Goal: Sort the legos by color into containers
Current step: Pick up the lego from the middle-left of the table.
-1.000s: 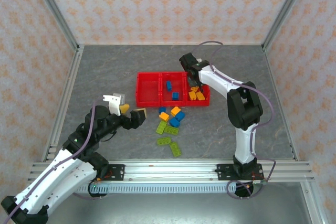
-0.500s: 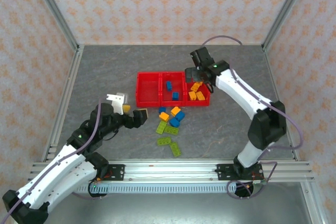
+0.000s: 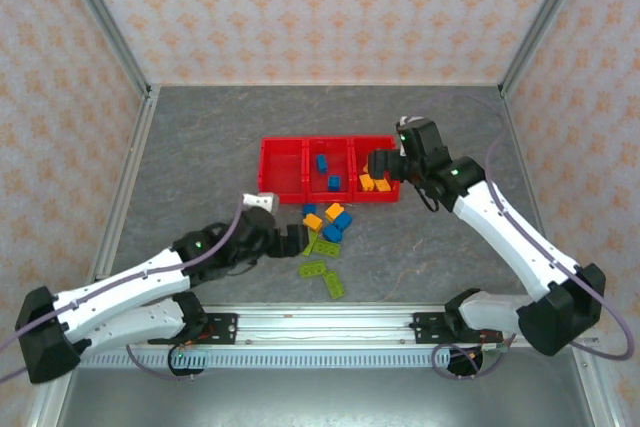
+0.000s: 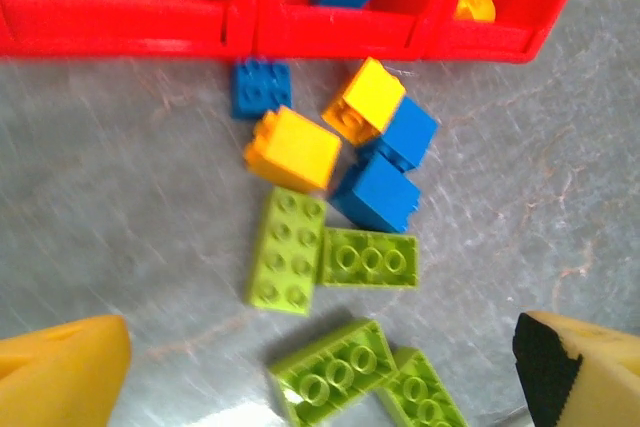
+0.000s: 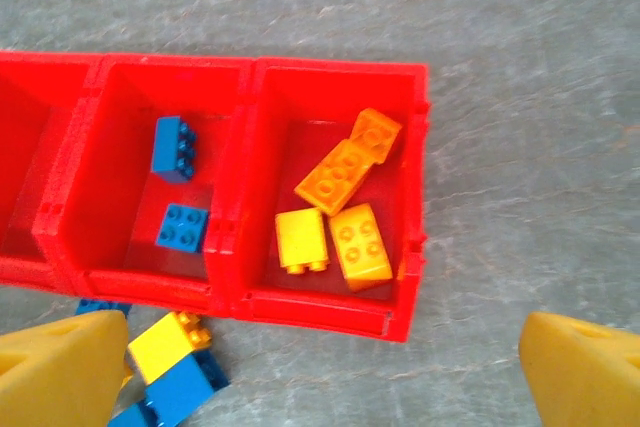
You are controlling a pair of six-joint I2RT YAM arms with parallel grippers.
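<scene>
Bright, even overhead light fills every view, and shadows are soft and faint. The left wrist view is streaked with blur across the grey marbled counter, with pale glare at its bottom edge. The right wrist view is crisp, though its yellow jaws look soft.

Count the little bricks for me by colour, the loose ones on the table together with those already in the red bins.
Green bricks: 4
Blue bricks: 5
Orange-yellow bricks: 6
Total: 15
</scene>
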